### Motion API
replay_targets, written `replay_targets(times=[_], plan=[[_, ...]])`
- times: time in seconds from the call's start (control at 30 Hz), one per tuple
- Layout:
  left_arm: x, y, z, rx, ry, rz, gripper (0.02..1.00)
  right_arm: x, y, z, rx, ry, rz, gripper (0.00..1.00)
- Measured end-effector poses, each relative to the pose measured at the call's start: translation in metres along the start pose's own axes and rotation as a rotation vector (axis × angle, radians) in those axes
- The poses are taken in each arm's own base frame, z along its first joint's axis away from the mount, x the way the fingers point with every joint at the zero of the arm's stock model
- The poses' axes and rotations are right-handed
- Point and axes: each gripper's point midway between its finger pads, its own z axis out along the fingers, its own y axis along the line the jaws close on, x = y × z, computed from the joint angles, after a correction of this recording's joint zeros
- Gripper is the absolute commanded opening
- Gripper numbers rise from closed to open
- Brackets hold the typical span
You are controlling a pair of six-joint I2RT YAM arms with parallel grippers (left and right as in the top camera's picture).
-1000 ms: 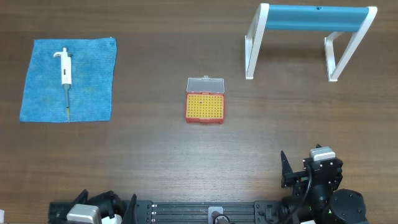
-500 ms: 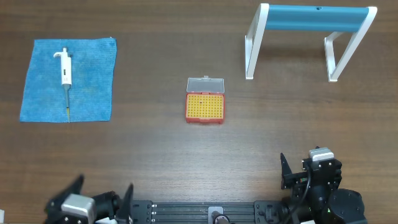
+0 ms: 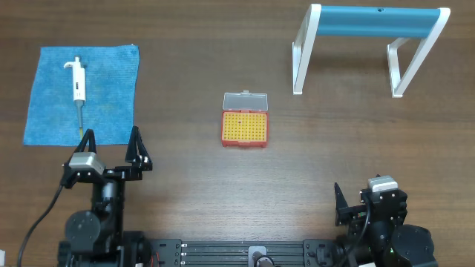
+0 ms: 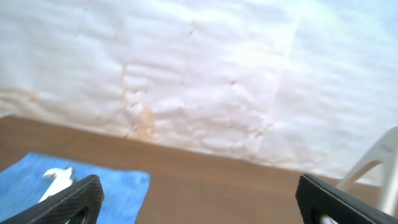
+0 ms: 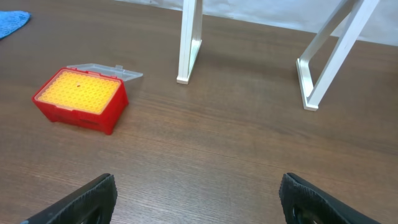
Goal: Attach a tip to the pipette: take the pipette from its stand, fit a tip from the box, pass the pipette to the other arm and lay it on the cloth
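From the top view I see the pipette [image 3: 76,87] lying on the blue cloth [image 3: 111,104] at the upper left of the frame, white body toward the top edge and its thin tip end pointing down the picture. My left gripper [image 3: 111,142] sits just below the cloth's lower edge, fingers spread wide and holding nothing. Its own camera looks out low over the cloth [image 4: 118,186], with the pipette [image 4: 57,180] at the lower left and a white leg of the stand [image 4: 379,158] at the right edge. The red tip box [image 3: 244,127] stands at the centre of the brown table [image 3: 223,193], clear lid folded back and yellow tips showing. The stand [image 3: 371,22], a blue bar on white legs, takes the upper right. My right gripper [image 5: 199,205] is at the lower right, near its base, fingers wide apart and empty, facing the tip box [image 5: 81,99] and the stand legs [image 5: 189,43].
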Motion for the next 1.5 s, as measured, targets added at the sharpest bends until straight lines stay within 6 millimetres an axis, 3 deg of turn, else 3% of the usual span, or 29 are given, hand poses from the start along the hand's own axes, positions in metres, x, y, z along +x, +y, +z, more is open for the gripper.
replay_targets(times=[0.13, 0.3, 0.37, 0.47, 1.33, 1.4, 1.5], plan=[[0.053, 0.019, 0.005, -0.053, 0.096, 0.002, 0.996, 0.0, 0.0, 0.0, 0.0, 0.0, 0.0, 0.847], [0.078, 0.023, 0.008, -0.044, 0.119, 0.012, 0.996, 0.0, 0.0, 0.0, 0.0, 0.0, 0.0, 0.847], [0.08, 0.02, 0.007, -0.02, 0.132, 0.088, 0.996, 0.0, 0.0, 0.0, 0.0, 0.0, 0.0, 0.847], [0.1, 0.019, 0.004, 0.001, 0.215, 0.142, 0.996, 0.0, 0.0, 0.0, 0.0, 0.001, 0.0, 0.849], [0.1, 0.015, 0.004, 0.025, 0.216, 0.17, 0.996, -0.001, 0.0, 0.0, 0.0, -0.003, 0.0, 0.847], [0.1, 0.015, 0.004, 0.025, 0.216, 0.17, 0.998, -0.019, -0.005, 0.003, 0.03, -0.081, 0.007, 0.849], [0.1, 0.015, 0.004, 0.029, 0.215, 0.17, 0.996, -0.061, -0.032, 0.014, 0.171, -0.291, 0.03, 0.847]])
